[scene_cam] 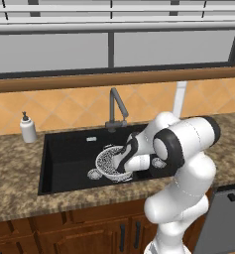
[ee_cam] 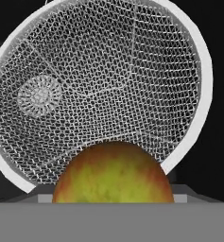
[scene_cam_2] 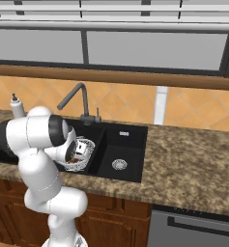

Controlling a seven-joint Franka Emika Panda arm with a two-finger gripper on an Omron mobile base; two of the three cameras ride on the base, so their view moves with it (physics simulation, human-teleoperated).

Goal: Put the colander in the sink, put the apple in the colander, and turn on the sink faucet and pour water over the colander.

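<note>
The silvery mesh colander (scene_cam: 105, 161) (scene_cam_2: 86, 144) (ee_cam: 108, 85) sits in the large basin of the black sink (scene_cam: 64, 154) (scene_cam_2: 123, 144), close to the divider. My gripper (scene_cam: 120, 167) (scene_cam_2: 74, 156) reaches down into the colander from its right side. It is shut on the red and yellow-green apple (ee_cam: 113, 176) (scene_cam_2: 77, 157), which hangs just over the colander's near rim. The fingertips show on either side of the apple in the hand view. The gray faucet (scene_cam: 117, 106) (scene_cam_2: 76, 99) stands behind the sink with its spout over the large basin, and no water shows.
A white soap dispenser (scene_cam: 28, 128) (scene_cam_2: 15, 107) stands on the granite counter left of the sink. The smaller basin with its silver drain (scene_cam_2: 119, 164) lies to the right. A dishwasher front (scene_cam: 225, 218) sits below the counter at the right.
</note>
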